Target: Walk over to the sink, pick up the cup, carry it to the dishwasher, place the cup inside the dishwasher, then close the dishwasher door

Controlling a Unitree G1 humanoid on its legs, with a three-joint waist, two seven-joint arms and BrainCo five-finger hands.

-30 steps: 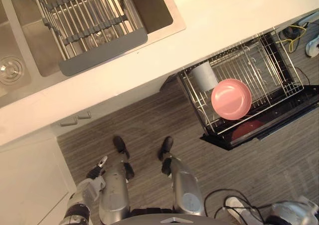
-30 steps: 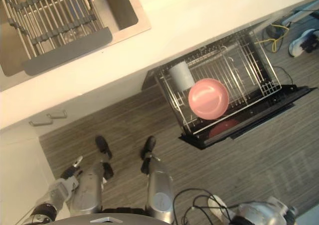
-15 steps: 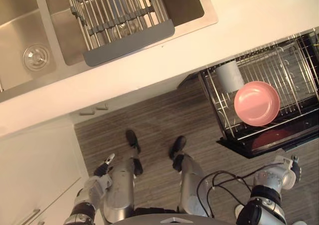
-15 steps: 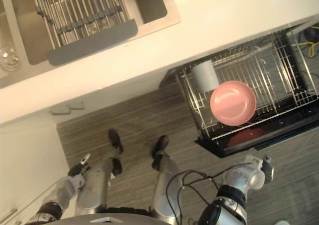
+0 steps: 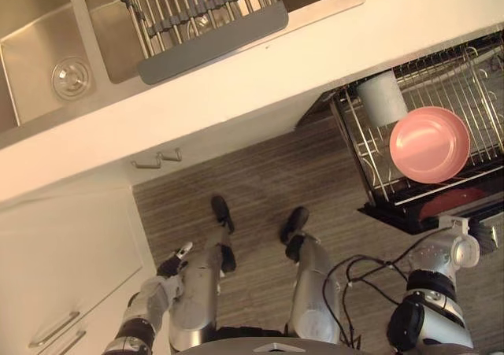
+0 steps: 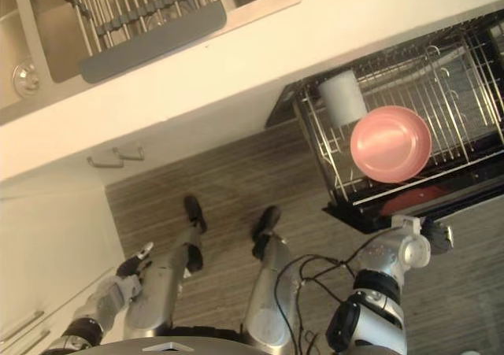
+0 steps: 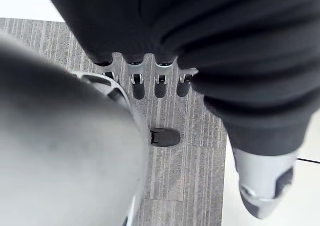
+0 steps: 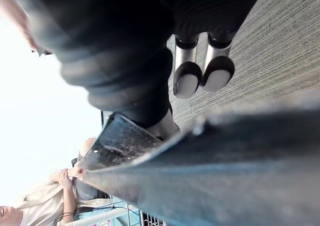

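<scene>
**Reaching for the dishwasher door – cup already in the rack**

Vs. 1 s ago the whole view has shifted (camera moves, not the things). The sink is now in the upper left of the frame and the dishwasher is at the right edge. The real change is the right arm. It was only at the lower right corner, and now it reaches toward the door. The right hand is just below the front edge of the open dishwasher door, lower right of the frame. Its fingers are closed, holding nothing. If they touch the door already, I cannot tell. The left hand hangs at lower left by the cabinet, fingers relaxed, also empty.

The cup sits in the rack, at the corner near the counter, upper right of the frame, just beside the pink bowl. It has the same place in the rack as 1 s ago.

Meaning for the task: pick, carry and place seem done, so only the door closing is left. The rack looks pulled out over the door, so prob. it must slide in first. The lift should come from under the door edge, w/ care not to shake the cup.
</scene>
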